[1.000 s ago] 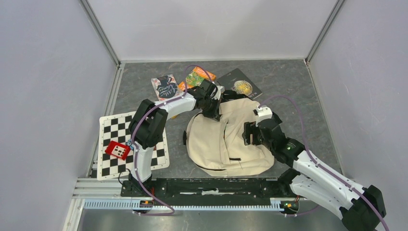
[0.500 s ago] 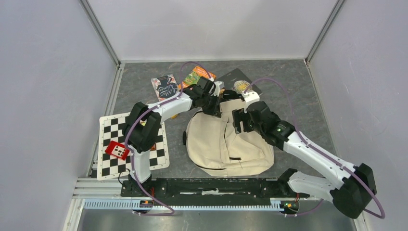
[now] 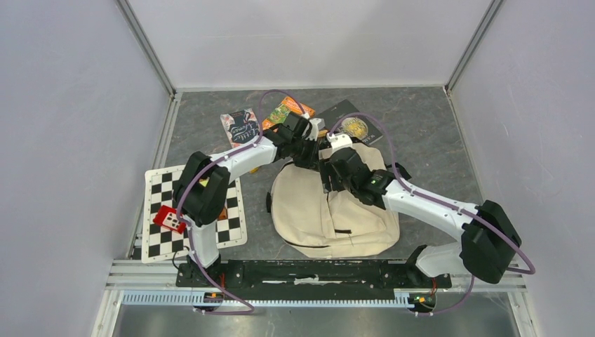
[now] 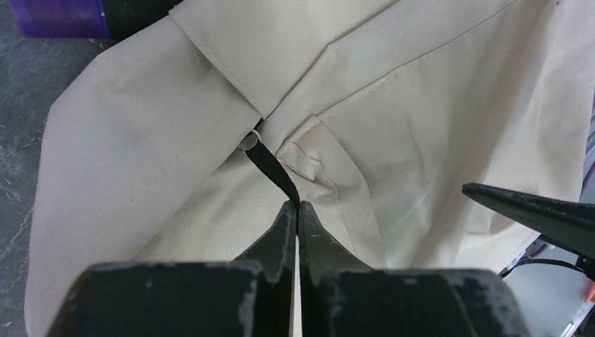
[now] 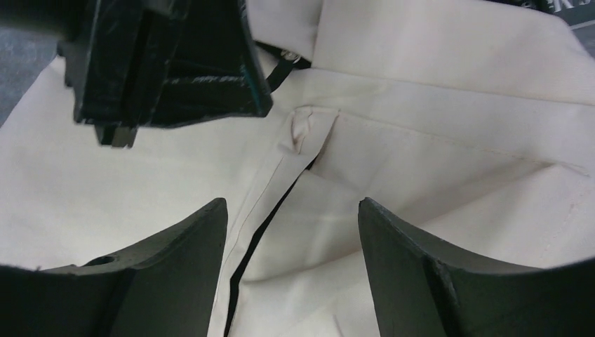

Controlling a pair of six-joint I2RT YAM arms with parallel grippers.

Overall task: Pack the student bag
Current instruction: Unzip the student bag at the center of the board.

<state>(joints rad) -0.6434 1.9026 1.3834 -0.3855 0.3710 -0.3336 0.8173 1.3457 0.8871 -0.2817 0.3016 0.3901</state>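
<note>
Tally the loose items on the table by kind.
student bag: 1
books: 3 (dark lettered book, orange book, black book)
checkered mat: 1
small red item: 1
other items: at least 3
Total: at least 9

No wording legible: white script on booklet [image 3: 240, 127], upper centre of overhead view, too small to read; cropped letters on black cover [image 5: 579, 8], upper right of right-wrist view, unclear.

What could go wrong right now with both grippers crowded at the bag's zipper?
The left gripper pinches only the end of the thin black zipper pull, so it might slip free. The open right gripper hangs right beside it over the student bag; the two could collide.
</note>
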